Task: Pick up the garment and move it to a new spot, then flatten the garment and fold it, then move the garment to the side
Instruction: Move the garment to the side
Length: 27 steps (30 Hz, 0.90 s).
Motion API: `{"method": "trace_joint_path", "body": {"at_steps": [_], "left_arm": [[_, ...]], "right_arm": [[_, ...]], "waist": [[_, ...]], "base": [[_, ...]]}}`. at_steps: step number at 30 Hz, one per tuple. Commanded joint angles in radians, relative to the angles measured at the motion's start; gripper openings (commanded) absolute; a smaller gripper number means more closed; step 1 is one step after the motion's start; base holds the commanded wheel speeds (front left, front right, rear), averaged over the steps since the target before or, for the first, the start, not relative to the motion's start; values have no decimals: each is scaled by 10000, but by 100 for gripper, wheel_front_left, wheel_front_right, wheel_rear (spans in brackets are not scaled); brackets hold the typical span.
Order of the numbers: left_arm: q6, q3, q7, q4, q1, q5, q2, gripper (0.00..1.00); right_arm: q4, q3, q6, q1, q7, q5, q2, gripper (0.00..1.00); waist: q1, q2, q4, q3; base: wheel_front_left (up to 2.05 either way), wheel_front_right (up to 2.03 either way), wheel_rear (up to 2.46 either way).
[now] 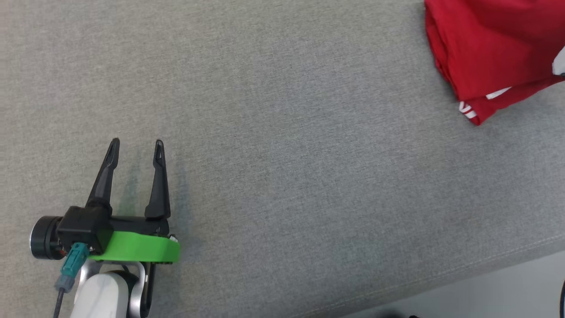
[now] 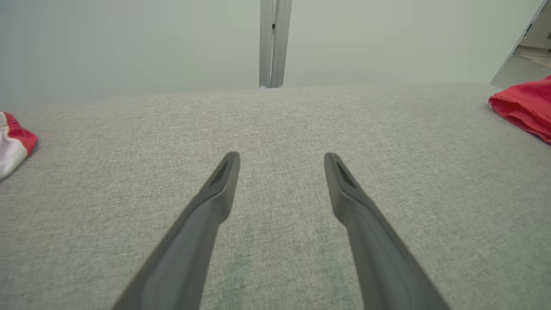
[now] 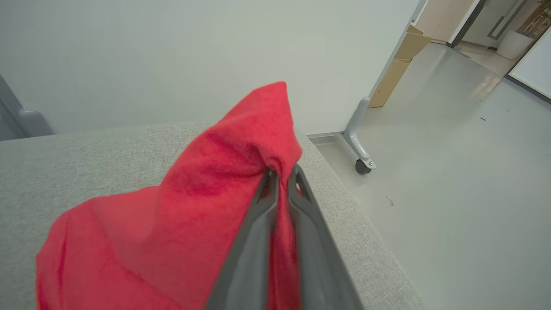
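The red garment lies folded at the far right of the grey surface, with white lettering at its lower corner. In the left wrist view the garment sits at the right edge. My right gripper is shut on a raised fold of the red garment near the surface's right edge. My left gripper hovers open over bare fabric at the lower left, far from the garment, and the left gripper holds nothing between its fingers.
A red and white cloth lies at the left edge in the left wrist view. The surface's front edge runs along the lower right. Beyond the right edge is pale floor with a wheeled partition leg and cardboard boxes.
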Motion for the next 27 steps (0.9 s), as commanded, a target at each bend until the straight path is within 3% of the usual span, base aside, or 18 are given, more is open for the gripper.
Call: {"method": "trace_joint_path", "body": {"at_steps": [1,6,7,8,9,10,17,27], "left_arm": [[50,-18,-64,-23,8,-39,51,100],[68,-74,-93,-32,46,-43,74,100],[79,-81,-100,-30,45,-36,74,100],[99,-93,-101,-22,38,-35,66,100],[100,-108,-103,-14,29,-31,55,100],[112,-131,-101,-4,15,-27,43,100],[97,-229,-247,242,-83,-155,-110,100],[67,-53,-632,1147,-302,-642,-375,100]], "right_arm": [[112,-94,-15,-223,-45,-270,-127,0],[460,-465,-15,-543,-344,-962,-406,0],[492,-565,-16,-589,-437,-1092,-428,7],[550,-712,-16,-638,-523,-1309,-453,33],[611,-817,-16,-655,-559,-1487,-466,46],[595,-978,-15,-682,-723,-1688,-488,100],[469,-1618,-15,-631,-1308,-2745,40,100],[311,-350,-15,-146,-1610,-2256,1058,100]], "waist": [[0,0,338,228],[0,0,459,311],[0,0,463,319],[0,0,461,326],[0,0,457,327],[0,0,447,327],[0,0,307,-23],[0,0,436,-1449]], "base": [[0,0,0],[0,0,0],[0,0,0],[0,0,0],[0,0,0],[0,0,0],[0,0,0],[0,0,0]]}}
